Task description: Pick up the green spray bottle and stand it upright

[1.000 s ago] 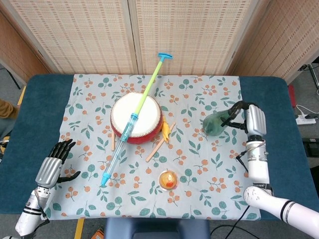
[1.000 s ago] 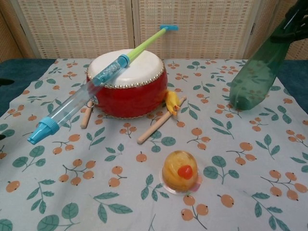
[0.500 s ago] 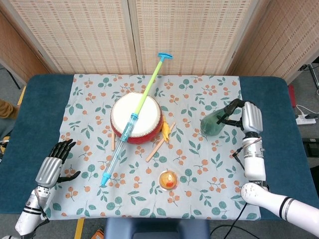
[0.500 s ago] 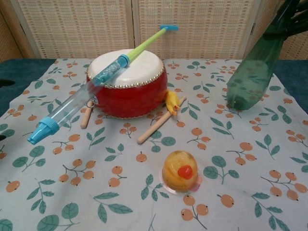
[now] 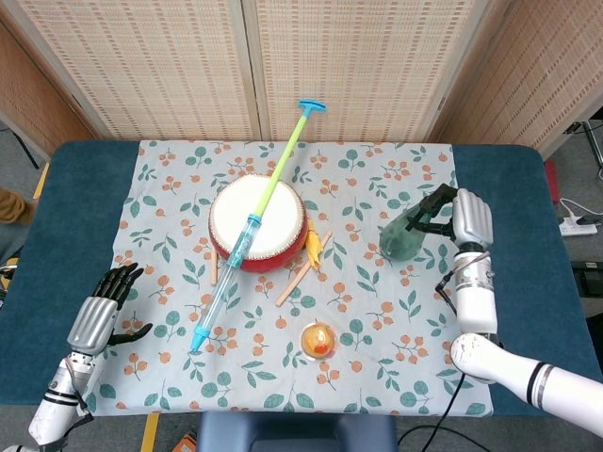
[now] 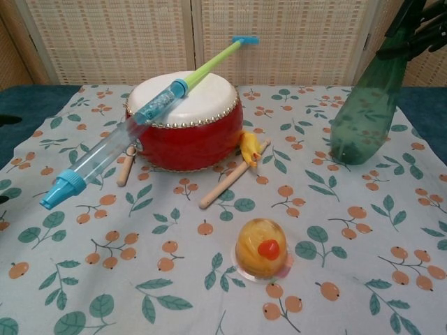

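Gripping the green spray bottle (image 5: 403, 235) near-upright, the right hand (image 5: 464, 218); only head view shows the left hand (image 5: 104, 306) spread, idle.

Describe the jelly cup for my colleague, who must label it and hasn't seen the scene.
Start at the red drum in the middle of the floral tablecloth. Go from it toward the table's near edge, past the wooden drumsticks: the jelly cup stands there alone. It is the only small clear dome, orange-yellow with a red spot.

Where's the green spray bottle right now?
The green spray bottle is on the right of the floral cloth, right of the red drum, nearly upright, held at its top by the right hand.
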`<state>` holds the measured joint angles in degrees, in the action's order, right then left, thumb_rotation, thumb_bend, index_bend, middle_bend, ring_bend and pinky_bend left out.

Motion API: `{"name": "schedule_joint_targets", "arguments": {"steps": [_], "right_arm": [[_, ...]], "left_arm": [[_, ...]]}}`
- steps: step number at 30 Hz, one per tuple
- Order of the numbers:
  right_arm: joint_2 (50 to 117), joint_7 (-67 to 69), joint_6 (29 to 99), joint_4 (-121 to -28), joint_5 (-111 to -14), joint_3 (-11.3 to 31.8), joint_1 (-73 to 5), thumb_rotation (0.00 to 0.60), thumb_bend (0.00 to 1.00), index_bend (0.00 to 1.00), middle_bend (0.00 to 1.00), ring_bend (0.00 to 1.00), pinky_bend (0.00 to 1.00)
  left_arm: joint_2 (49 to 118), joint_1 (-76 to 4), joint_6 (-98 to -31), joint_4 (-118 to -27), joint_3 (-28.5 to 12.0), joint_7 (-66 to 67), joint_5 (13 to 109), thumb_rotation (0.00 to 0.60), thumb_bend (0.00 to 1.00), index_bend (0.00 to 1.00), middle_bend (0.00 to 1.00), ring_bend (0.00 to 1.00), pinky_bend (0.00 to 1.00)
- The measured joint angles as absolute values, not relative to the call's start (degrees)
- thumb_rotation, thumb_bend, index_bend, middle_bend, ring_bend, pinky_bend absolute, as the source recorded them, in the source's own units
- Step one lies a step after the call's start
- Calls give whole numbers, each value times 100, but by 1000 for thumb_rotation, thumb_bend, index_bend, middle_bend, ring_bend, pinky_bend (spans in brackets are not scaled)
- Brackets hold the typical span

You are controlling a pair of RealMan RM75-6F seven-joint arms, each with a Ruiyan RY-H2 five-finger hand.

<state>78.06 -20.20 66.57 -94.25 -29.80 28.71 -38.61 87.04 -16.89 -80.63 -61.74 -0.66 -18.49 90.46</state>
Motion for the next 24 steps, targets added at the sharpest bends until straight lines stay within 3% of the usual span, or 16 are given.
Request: {"name": "schedule_joint_targets", "arguments": {"steps": [16, 20, 24], "right_arm": [[7910, -2083, 6626, -9226, -2857, 2699, -4050, 600, 188, 771, 597, 344, 182], [7830, -2030, 6543, -9301, -2853, 2698, -4039, 600, 120, 695, 598, 299, 139], [7710, -1998, 6398, -9378, -2858, 2661, -4022, 600, 17, 519, 561, 207, 57]], "left_arm": [[8720, -1692, -8084, -6130, -78, -1897, 9036, 600, 167, 0, 0, 0, 29], [8721, -1697, -8082, -6125, -77, -1964, 9039, 600, 168, 0, 0, 0, 30], [8730, -1706, -8059, -6087, -74, -2026, 9034, 600, 167, 0, 0, 0, 30]]}}
